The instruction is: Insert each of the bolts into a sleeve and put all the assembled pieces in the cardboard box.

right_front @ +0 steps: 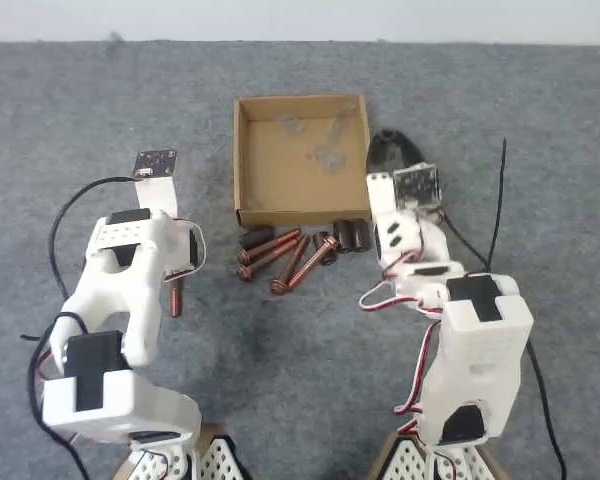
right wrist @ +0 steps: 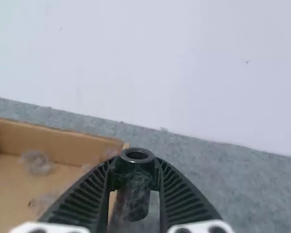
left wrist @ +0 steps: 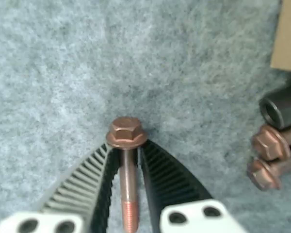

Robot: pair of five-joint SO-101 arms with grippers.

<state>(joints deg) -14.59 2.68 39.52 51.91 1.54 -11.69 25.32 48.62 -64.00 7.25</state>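
Left gripper (left wrist: 127, 148): fingers clamped on a bolt (left wrist: 127, 167). The shank lies between the pads, hex head past the tips, threaded end back toward my wrist, low over the carpet (left wrist: 87, 58).

Right gripper (right wrist: 134, 162): fingers clamped on a black sleeve (right wrist: 134, 187), bore open beyond the tips, ready for a shank, I judge. It hangs by the cardboard box (right wrist: 48, 143).

Loose bolts (right_front: 280, 258) and spare sleeves (right_front: 352, 235) lie just in front of the box. No assembled piece inside yet.
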